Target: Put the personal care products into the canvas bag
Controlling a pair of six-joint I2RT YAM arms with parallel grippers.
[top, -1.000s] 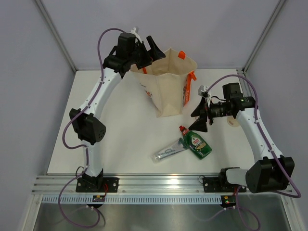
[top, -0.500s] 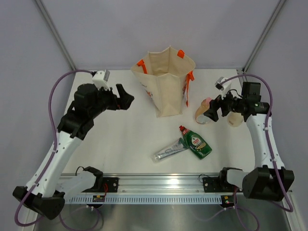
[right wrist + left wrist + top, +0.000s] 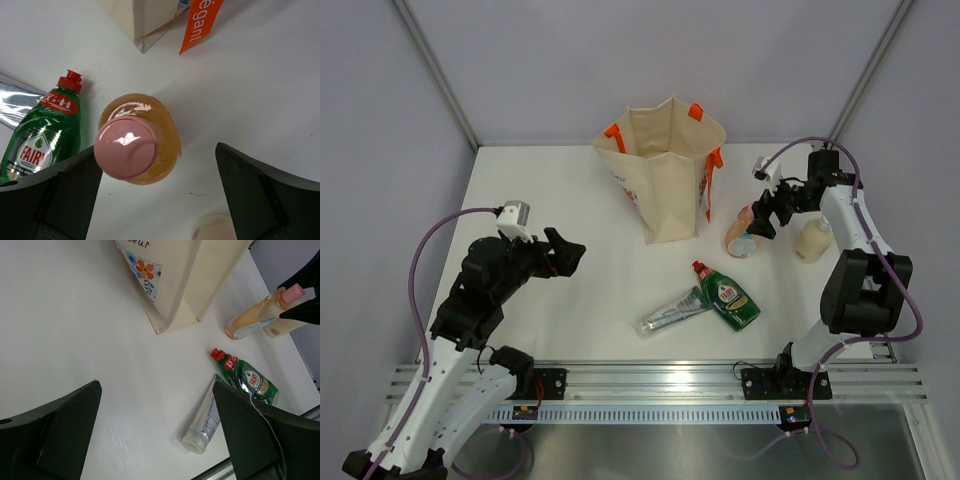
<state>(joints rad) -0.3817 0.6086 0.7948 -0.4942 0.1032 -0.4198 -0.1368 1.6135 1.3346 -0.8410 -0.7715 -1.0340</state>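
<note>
The canvas bag stands upright at the back middle, mouth open, its flower print facing left. An amber pink-capped bottle stands right of it, and a small beige jar further right. My right gripper hovers open over the bottle. In the right wrist view the pink cap sits between the fingers, close to the left one. A green red-capped bottle and a silvery tube lie in front. My left gripper is open and empty, left of them over bare table.
One orange bag handle hangs down the bag's right side near the amber bottle. A metal rail runs along the near edge. Grey enclosure walls close the table at the back and both sides.
The left arm has swung down from the bag's mouth to the front left, still open. The right gripper moved back and right, over the amber bottle.
</note>
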